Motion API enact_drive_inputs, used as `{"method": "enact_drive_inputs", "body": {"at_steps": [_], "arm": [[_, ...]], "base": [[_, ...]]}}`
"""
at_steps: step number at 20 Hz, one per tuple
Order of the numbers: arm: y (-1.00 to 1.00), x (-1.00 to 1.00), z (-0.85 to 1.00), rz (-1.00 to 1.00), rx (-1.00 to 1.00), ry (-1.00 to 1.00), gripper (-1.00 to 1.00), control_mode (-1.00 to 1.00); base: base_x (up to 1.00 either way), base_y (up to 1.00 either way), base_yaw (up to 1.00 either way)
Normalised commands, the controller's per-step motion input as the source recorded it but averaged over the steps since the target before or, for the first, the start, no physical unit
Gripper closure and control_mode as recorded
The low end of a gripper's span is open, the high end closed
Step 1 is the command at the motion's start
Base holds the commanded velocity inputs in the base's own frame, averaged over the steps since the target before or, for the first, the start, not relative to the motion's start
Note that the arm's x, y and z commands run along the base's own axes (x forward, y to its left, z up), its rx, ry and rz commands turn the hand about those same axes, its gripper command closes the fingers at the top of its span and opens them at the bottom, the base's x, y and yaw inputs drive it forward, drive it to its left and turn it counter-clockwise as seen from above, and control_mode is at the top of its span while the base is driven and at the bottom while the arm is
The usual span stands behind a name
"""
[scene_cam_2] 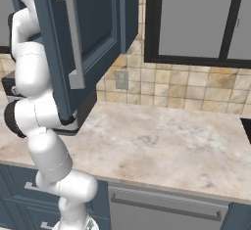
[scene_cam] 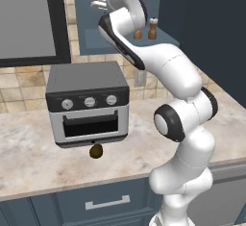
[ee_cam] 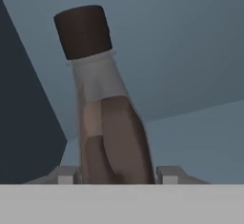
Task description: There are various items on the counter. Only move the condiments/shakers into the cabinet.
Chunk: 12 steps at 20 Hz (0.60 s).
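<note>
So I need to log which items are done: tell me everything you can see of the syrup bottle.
In the hand view the syrup bottle is tall and dark brown, with a darker flat-topped cap, a pale band below the neck and a lighter label patch on its side. It leans slightly in the view, but that camera rolls with the hand. It stands between the fingertips of the gripper, against the cabinet's blue-grey interior. Its base is hidden.
</note>
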Motion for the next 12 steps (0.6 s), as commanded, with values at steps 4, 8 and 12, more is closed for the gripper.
{"method": "enact_drive_inputs", "body": {"at_steps": [4, 8, 12], "arm": [[0.00, 0.00, -0.55, 0.00, -0.11, 0.00, 1.00, -1.00], [0.00, 0.00, -0.09, 0.00, -0.05, 0.00, 1.00, -1.00], [0.00, 0.05, -0.01, 0.00, 0.00, 0.00, 1.00, -1.00]], "base": [[0.00, 0.00, 0.00], [0.00, 0.00, 0.00], [0.00, 0.00, 0.00]]}}
